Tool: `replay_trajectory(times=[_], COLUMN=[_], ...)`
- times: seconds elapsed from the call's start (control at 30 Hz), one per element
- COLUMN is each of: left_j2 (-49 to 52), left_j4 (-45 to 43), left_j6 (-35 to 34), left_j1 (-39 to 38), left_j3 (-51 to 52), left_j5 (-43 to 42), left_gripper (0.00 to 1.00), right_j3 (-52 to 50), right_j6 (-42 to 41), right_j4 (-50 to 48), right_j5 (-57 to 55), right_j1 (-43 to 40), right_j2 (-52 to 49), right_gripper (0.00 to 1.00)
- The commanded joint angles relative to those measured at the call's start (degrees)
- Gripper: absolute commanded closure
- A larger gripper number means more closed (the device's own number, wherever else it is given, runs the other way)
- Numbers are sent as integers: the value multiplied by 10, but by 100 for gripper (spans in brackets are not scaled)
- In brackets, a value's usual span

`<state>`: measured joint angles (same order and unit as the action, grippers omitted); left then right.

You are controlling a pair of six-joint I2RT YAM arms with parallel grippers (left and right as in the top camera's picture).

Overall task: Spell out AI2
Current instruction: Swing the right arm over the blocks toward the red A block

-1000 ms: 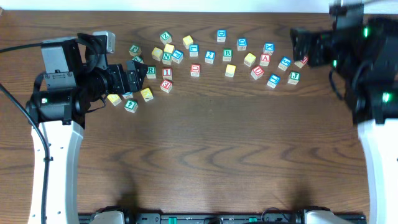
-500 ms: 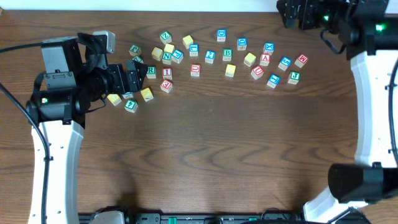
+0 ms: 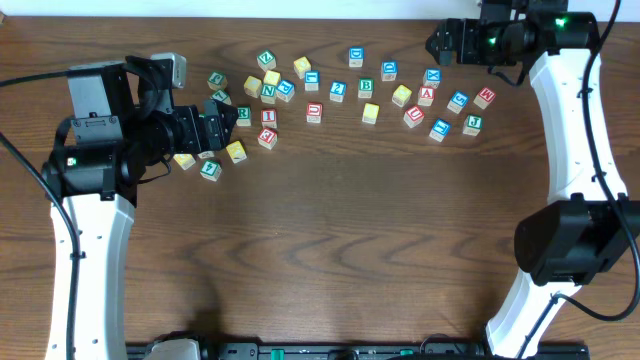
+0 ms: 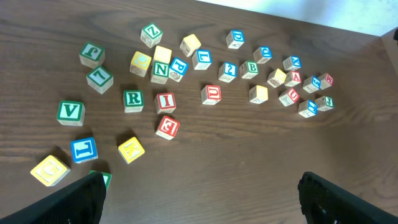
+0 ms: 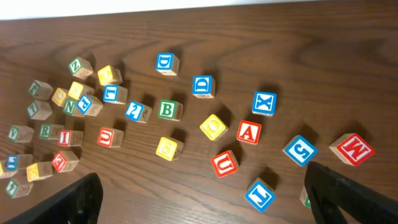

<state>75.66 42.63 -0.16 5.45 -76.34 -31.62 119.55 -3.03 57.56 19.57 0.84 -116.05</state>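
The red "A" cube point(image 3: 427, 94) lies in the right cluster; it also shows in the right wrist view point(image 5: 249, 132) and the left wrist view point(image 4: 293, 78). The red "I" cube point(image 3: 268, 117) sits in the left cluster, next to a green "R" point(image 4: 165, 101) point(image 5: 70, 137). The blue "2" cube point(image 3: 338, 90) lies mid-row point(image 4: 227, 71) point(image 5: 134, 110). My left gripper point(image 3: 218, 122) point(image 4: 205, 205) is open and empty, left of the "I". My right gripper point(image 3: 445, 42) point(image 5: 208, 199) is open and empty, at the table's far edge behind the "A".
Many other letter cubes lie scattered along the back of the table: a red "U" point(image 5: 224, 163), blue "X" point(image 5: 264, 102), red "M" point(image 5: 352, 149), green "V" point(image 4: 69, 112), yellow cubes point(image 4: 130, 149). Bare wood fills the front half.
My right arm has swung from the right side to the table's far edge, its gripper moving left toward the cubes. The left arm and the cubes have not moved.
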Motion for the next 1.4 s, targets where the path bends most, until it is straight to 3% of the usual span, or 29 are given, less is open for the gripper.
replay_trajectory(times=[0.0,0.43,0.7,0.8,1.37], left_j2=[2,12,12,12,12], left_j4=[2,5,6,6,6], left_j6=[4,4,4,4,4], left_j1=[-1,-1,-1,-1,-1], left_j3=[-11,-11,-11,-11,-11], left_j5=[-7,-7,-7,-7,-7], left_gripper=[2,2,2,2,3], right_j3=[11,71,71,71,70], right_j6=[-30,-116,-129,-129,-127], right_j4=[3,55,37,15,-29], right_j5=[-26,-234,-246,-246,-244], right_j1=[17,64,65,66,75], right_j2=[-11,-27,-112,-136,-224], right_gripper=[3,16,46,52,45])
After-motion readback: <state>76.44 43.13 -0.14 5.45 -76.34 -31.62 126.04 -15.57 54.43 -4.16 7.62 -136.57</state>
